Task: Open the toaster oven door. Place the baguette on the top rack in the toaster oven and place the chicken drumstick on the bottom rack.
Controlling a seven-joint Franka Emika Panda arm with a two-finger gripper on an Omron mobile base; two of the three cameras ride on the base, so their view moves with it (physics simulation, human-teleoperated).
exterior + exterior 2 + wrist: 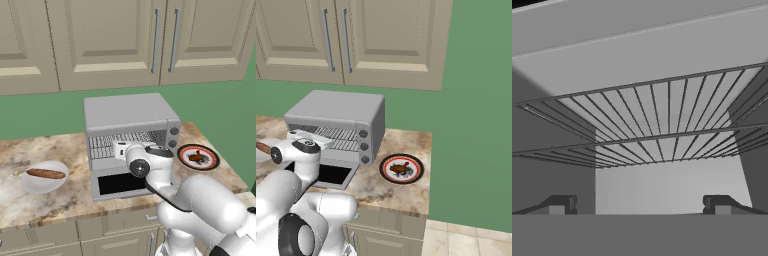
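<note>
- The toaster oven sits mid-frame in the left base view, on the marbled counter below the beige cabinets.
- The toaster oven door hangs folded down at the front, its black glass facing out, so the oven mouth is open.
- My white arm rises from the lower right of that view, and my hand reaches to the open mouth, in front of the wire grids.
- In the hand view, my jaws stand wide apart with nothing between them; one dark finger tip sits at the lower left and the other at the lower right.
- Above them in the hand view, which is upside down, the bottom rack crosses the upper half of the frame, and the top rack spreads just below it; both are bare.
- The grey back wall of the oven fills the middle of the hand view under the racks.
- The baguette lies on a white plate at the left of the left base view, well apart from the oven.
- The chicken drumstick lies on a red-rimmed plate just right of the oven, centre of the right base view.
- Three round knobs run down the oven's right side.
</note>
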